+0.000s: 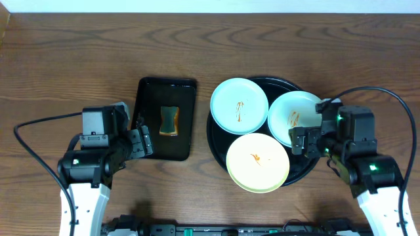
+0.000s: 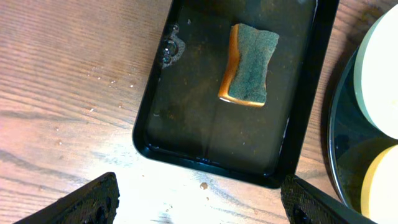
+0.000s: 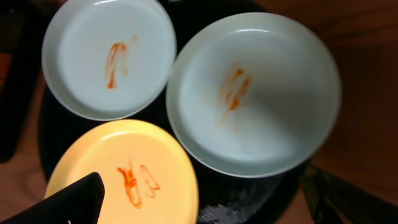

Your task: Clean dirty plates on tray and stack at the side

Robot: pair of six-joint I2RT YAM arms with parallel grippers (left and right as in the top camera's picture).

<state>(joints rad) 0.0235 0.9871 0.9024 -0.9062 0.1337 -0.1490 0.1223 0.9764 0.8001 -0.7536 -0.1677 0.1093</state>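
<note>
Because the three plates (image 1: 258, 162) crowd together on the round tray (image 1: 302, 169), rims touching or nearly so, and the yellow plate (image 3: 124, 168) appears to overhang the tray's near edge, scrubbing or lifting one risks shoving a neighbour, and the yellow one could tip off. All three carry orange-brown smears, so stacking before wiping would spread sauce to the undersides. The right mint plate (image 1: 294, 118) lies just beside the right gripper (image 1: 300, 141), ahead of and between its fingers, which stand wide apart and empty. The left mint plate (image 1: 239, 105) lies farther off. The left gripper (image 1: 146, 141), likewise spread wide and holding nothing, sits well apart from every plate, facing the sponge (image 2: 249, 63) in the wet-looking rectangular tray (image 2: 146, 121) on the table (image 1: 79, 52).
</note>
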